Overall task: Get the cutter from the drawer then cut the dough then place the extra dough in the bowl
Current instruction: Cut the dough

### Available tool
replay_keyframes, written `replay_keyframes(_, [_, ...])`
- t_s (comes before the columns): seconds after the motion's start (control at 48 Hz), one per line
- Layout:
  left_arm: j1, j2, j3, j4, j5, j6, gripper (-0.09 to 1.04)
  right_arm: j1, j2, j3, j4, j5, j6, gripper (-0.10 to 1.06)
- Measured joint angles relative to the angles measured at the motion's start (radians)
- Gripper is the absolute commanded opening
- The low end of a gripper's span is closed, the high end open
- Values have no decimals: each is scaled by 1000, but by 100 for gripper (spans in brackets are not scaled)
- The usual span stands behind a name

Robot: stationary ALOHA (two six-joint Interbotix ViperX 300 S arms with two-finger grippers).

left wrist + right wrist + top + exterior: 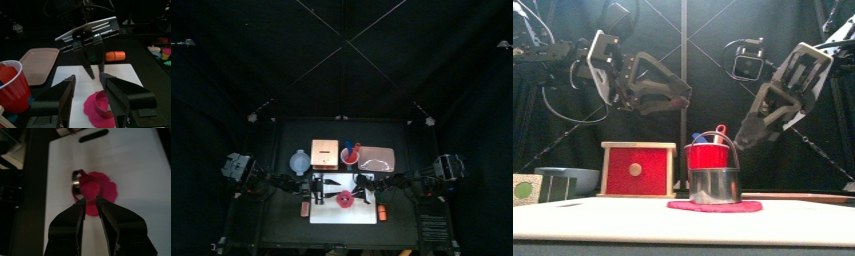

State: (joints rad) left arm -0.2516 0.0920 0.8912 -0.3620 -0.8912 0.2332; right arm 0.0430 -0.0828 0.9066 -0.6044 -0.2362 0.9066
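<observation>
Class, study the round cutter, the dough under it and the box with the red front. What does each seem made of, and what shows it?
The cutter: metal, shiny; its wall shows streaky reflections. The dough: soft, matte, clay-like; flattened with an uneven edge. The box: probably pale wood, matte, its front painted red.

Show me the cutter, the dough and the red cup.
metal cutter (716, 187): front view, its side wall.
pink dough (679, 207): front view, its left edge.
red cup (708, 157): front view, its front face.
</observation>
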Motion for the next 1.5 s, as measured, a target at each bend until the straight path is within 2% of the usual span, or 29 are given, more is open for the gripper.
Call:
replay_keyframes(0.188, [-6, -2, 0, -6, 0, 0, 81, 8, -6, -67, 0, 249, 5, 63])
replay_keyframes(0.312, [-6, -2, 2, -5, 0, 0, 81, 14, 18, -95, 41, 321, 6, 63])
replay_keyframes(0.417, [-6, -2, 8, -6, 0, 0, 81, 20, 29, -97, 80, 293, 0, 64])
replay_keyframes(0.583, [-5, 3, 20, -8, -14, -2, 81, 34, 29, -63, 91, 201, -2, 65])
replay_keyframes(0.729, [-6, 37, 28, -9, -80, -11, 81, 46, 32, -35, 95, 126, -2, 65])
replay_keyframes(0.896, [-34, 112, 25, -43, -144, -26, 81, 40, 34, -23, 97, 41, -5, 67])
replay_keyframes(1.042, [-46, 150, 0, -60, -163, -31, 81, 23, 28, -23, 86, -23, -9, 76])
replay_keyframes(1.125, [-46, 153, -14, -61, -164, -26, 81, 9, 17, -28, 60, -29, -14, 80])
replay_keyframes(1.208, [-46, 153, -21, -63, -164, -25, 81, -3, -2, -43, 28, -31, -37, 80])
replay_keyframes(1.312, [-43, 153, -23, -63, -164, -25, 81, -12, -20, -71, 11, -41, -101, 80])
replay_keyframes(1.458, [-40, 149, -29, -67, -164, -21, 81, -17, -35, -78, 32, -98, -195, 80])
replay_keyframes(1.5, [-40, 147, -31, -69, -164, -20, 81, -18, -38, -77, 51, -137, -236, 80])
